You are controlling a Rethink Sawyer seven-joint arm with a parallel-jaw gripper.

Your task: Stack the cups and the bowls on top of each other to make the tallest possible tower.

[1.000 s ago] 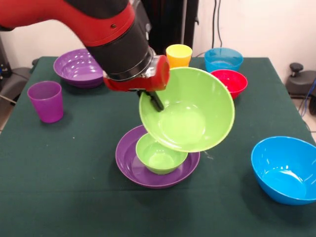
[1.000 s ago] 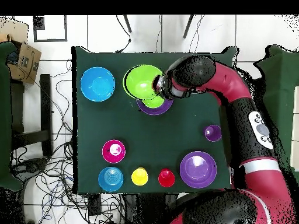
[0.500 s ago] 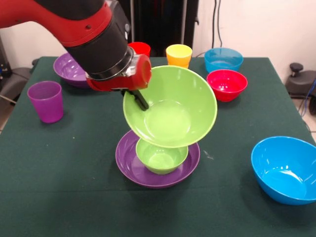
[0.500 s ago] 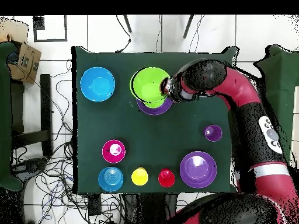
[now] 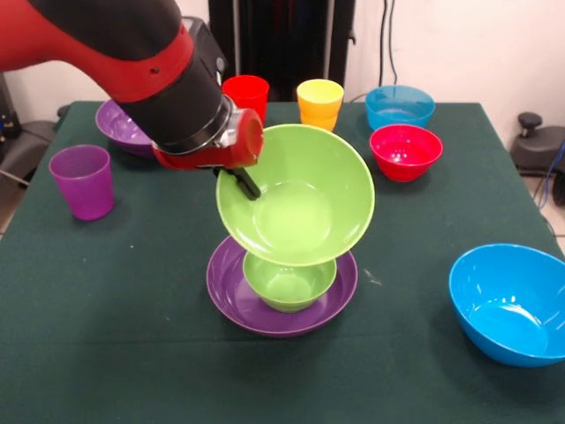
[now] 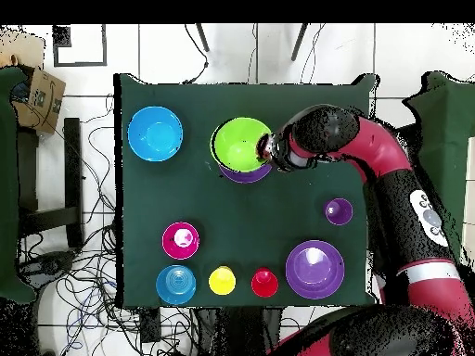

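Lime-green large bowl [image 5: 296, 208], clamped at its rim by the gripper [image 5: 240, 179], is tilted and centring over the small green bowl [image 5: 289, 281] mid-frame.

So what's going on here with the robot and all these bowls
The gripper holds the large lime green bowl by its rim, jaws clamped on it. The bowl hangs tilted just above the small green bowl, which sits inside a purple bowl. The blue bowl and the purple cup wait on the table.

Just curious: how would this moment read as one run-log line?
gripper: shut on large lime bowl | bowl: tilted, above small green bowl | base: purple bowl
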